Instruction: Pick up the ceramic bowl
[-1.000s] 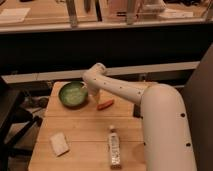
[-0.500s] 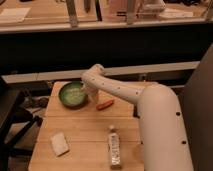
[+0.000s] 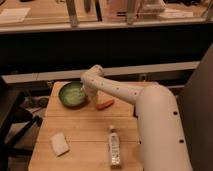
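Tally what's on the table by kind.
Ceramic bowl: 1
Orange piece: 1
Bottle: 1
White block: 1
Total: 4
Gripper: open, at the bowl's rim, on the side nearest the orange piece.

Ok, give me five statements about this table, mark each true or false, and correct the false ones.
1. The ceramic bowl sits on the table, in its far left part as the camera sees it. True.
2. The gripper hangs over the bottle. False: it is at the bowl's right rim.
3. The bottle stands upright. False: it lies on its side near the front edge.
4. An orange item lies on the table just right of the bowl. True.
5. The pale pad is inside the bowl. False: it lies on the table, front left.
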### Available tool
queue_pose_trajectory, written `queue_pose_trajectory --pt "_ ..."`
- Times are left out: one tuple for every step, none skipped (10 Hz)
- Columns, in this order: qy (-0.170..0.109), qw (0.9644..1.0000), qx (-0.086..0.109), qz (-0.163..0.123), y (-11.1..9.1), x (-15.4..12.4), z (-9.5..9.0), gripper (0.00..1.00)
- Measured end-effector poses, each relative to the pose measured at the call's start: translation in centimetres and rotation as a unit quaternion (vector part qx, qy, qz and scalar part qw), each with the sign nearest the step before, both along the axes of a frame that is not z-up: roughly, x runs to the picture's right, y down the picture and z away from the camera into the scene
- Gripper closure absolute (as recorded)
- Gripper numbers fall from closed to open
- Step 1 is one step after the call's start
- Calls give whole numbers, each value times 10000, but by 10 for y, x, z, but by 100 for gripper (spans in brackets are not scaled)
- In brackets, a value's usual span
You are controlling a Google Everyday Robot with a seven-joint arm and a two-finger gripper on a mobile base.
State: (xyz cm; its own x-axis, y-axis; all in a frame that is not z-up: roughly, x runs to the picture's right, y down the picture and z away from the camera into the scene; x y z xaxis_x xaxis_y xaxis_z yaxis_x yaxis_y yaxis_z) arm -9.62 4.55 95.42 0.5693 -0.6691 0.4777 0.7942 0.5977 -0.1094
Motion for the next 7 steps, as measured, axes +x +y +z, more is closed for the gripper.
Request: queue_pose_trajectory --pt "-4 10000 1 -2 0 0 1 24" --pt "-11 10000 0 -5 1 -1 1 27" --pt "-13 10000 4 -7 1 -2 1 30" --pt "-17 10000 -2 -9 2 -2 2 42" --pt "-17 10000 -2 -7 3 -2 3 51" --pt "-16 10000 -2 -7 3 -2 4 61" --pt "-18 10000 0 -7 4 -2 4 71"
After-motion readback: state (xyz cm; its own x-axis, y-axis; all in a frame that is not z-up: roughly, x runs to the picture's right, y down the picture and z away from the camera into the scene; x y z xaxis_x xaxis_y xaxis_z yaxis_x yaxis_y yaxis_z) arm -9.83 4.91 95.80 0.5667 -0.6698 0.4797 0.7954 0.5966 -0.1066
